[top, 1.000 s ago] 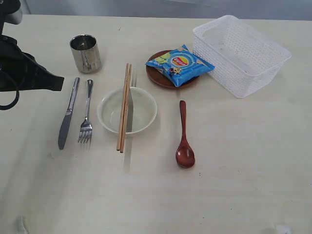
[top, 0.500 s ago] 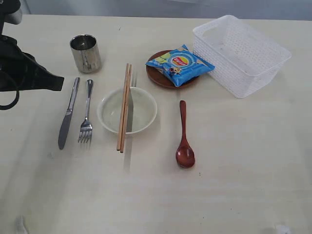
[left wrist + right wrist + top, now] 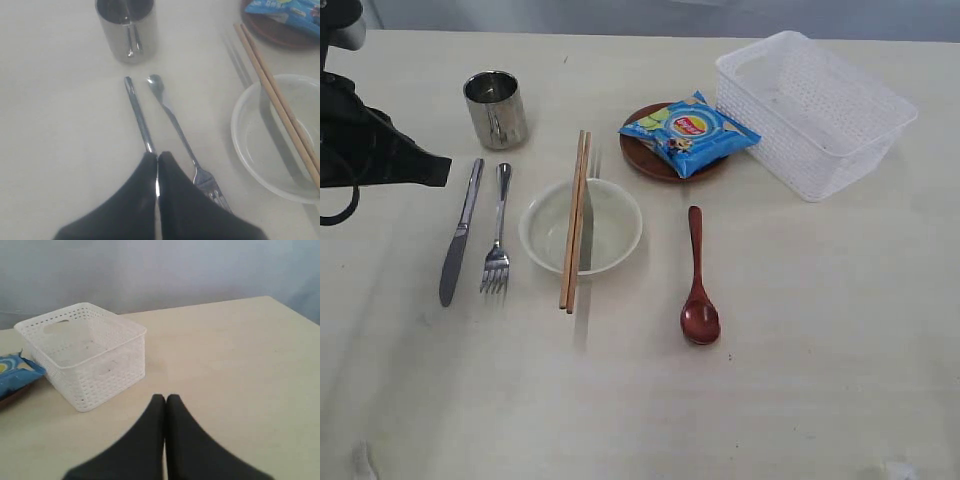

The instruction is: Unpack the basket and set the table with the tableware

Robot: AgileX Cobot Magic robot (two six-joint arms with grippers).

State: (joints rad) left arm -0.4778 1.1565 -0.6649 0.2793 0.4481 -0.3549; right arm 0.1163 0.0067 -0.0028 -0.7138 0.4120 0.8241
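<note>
Basket: the basket (image 3: 815,110) stands at the far right of the counter (image 3: 800,330); its inside looks empty.
Setting: the bowl (image 3: 581,227) sits mid-counter with the chopsticks (image 3: 575,220) laid across its rim. The fork (image 3: 498,240) and knife (image 3: 460,232) lie side by side to its left, the cup (image 3: 496,110) beyond them and the spoon (image 3: 698,280) to its right.
Plate: the plate (image 3: 645,162) lies between bowl and basket, with a crisp packet (image 3: 690,133) on top.
Step in hand: in my judgement unpacking is done; you have only to clear the arms.
Method: lift the left arm straight up before swinging away, so that you do not brush the knife.
Left gripper: the left gripper (image 3: 157,160) is clenched, nothing between the jaws. It is poised over the knife; it is not touching it.
Right gripper: the right gripper (image 3: 165,400) is clenched and empty, apart from the basket.
</note>
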